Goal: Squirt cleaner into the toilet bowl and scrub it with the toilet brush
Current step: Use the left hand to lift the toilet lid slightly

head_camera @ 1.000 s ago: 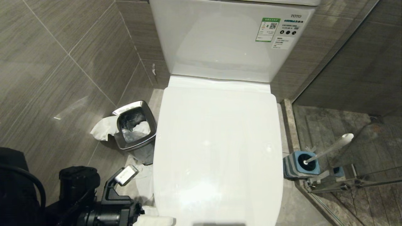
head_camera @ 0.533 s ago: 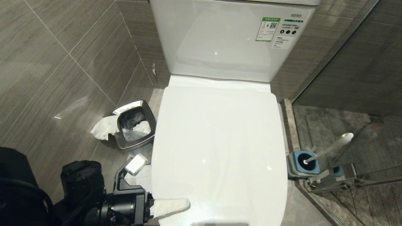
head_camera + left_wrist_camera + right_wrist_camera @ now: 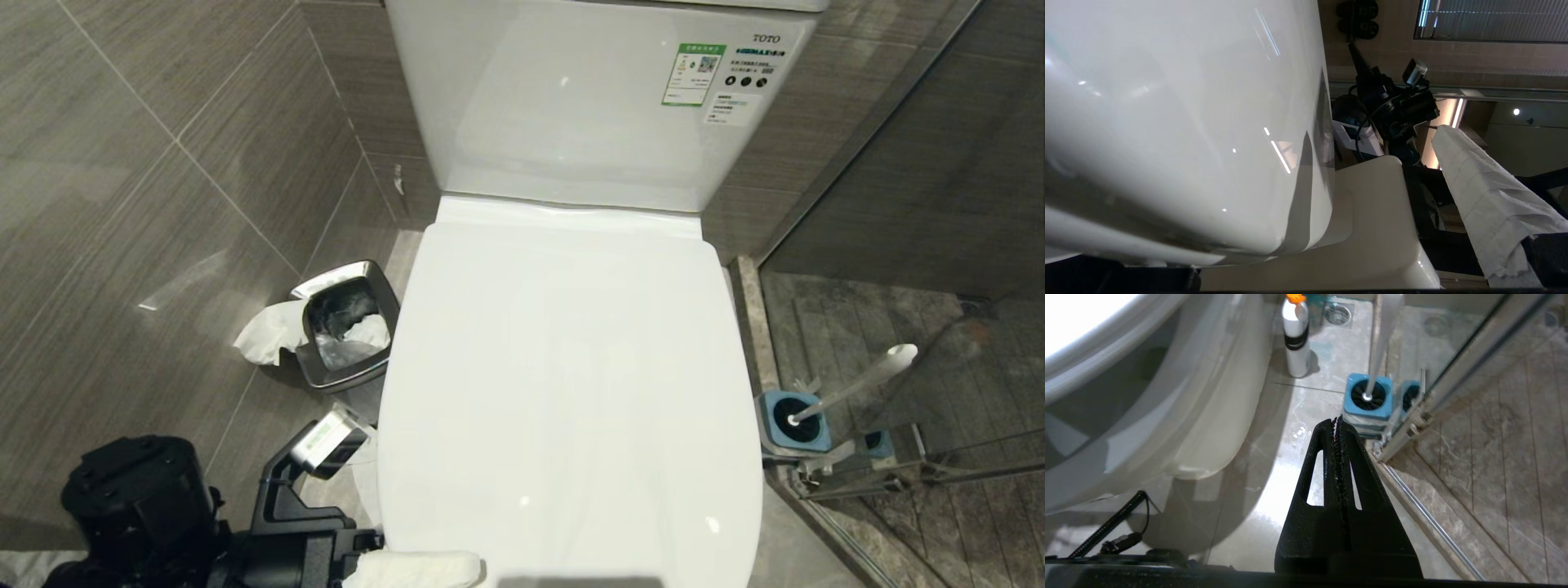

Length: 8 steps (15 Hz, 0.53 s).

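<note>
The toilet bowl's basin is hidden under the white lid (image 3: 563,392); only its glossy outer side (image 3: 1188,416) shows. My left gripper (image 3: 441,572) is at the lid's front-left edge, jaws wide. One finger (image 3: 1486,204), wrapped in white paper, lies over the edge and the other is hidden. The toilet brush's white handle (image 3: 857,384) leans out of its blue-topped holder (image 3: 792,420) on the floor right of the toilet. My right gripper (image 3: 1337,420) hangs shut and empty above the floor, just short of that holder (image 3: 1367,396). No cleaner liquid is in view.
A steel waste bin (image 3: 347,335) with crumpled paper (image 3: 265,335) beside it stands left of the toilet. A white bottle with an orange cap (image 3: 1295,335) stands on the floor by the bowl. A glass shower partition (image 3: 898,482) runs close behind the holder. The tank (image 3: 588,106) is at the back.
The left arm pushed its wrapped finger over the lid's edge, then drew back higher and to the left. The lid's front looks wider and nearer the camera. The right arm is still.
</note>
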{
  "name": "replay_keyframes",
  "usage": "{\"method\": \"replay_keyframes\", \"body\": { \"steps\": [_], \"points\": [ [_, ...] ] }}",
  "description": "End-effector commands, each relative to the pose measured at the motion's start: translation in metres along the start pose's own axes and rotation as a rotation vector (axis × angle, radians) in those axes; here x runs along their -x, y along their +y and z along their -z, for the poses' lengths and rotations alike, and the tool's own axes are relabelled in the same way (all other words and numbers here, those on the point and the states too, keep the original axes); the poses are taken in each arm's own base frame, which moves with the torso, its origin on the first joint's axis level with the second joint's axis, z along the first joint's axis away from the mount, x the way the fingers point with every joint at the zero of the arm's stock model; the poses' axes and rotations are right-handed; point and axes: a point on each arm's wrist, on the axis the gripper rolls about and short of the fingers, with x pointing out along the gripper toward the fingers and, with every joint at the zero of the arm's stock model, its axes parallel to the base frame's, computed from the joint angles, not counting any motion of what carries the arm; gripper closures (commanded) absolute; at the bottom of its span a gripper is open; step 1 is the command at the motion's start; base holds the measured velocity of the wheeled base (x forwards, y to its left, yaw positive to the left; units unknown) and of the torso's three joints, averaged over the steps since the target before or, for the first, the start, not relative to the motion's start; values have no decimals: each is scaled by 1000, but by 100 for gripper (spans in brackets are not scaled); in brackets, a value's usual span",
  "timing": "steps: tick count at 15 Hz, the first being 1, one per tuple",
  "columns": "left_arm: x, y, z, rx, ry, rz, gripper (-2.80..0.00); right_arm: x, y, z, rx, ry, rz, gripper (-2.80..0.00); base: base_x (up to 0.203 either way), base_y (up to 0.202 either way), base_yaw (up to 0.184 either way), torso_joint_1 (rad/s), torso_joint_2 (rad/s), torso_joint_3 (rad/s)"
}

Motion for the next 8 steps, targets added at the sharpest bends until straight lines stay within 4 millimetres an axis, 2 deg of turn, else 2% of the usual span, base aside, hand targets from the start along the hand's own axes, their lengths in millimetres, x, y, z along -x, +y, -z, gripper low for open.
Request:
{"method": "replay_keyframes", "body": {
  "steps": [1, 5, 8],
  "points": [
    [9, -14, 6, -30, -13, 21, -280, 0, 0, 0, 0, 1, -1, 0, 0, 0, 0, 0, 0, 0],
    [9, -18, 10, -34, -3, 30, -280, 0, 0, 0, 0, 1, -1, 0, 0, 0, 0, 0, 0, 0],
    [7, -18, 6, -51, -13, 32, -280, 0, 0, 0, 0, 1, -1, 0, 0, 0, 0, 0, 0, 0]
  ]
}}
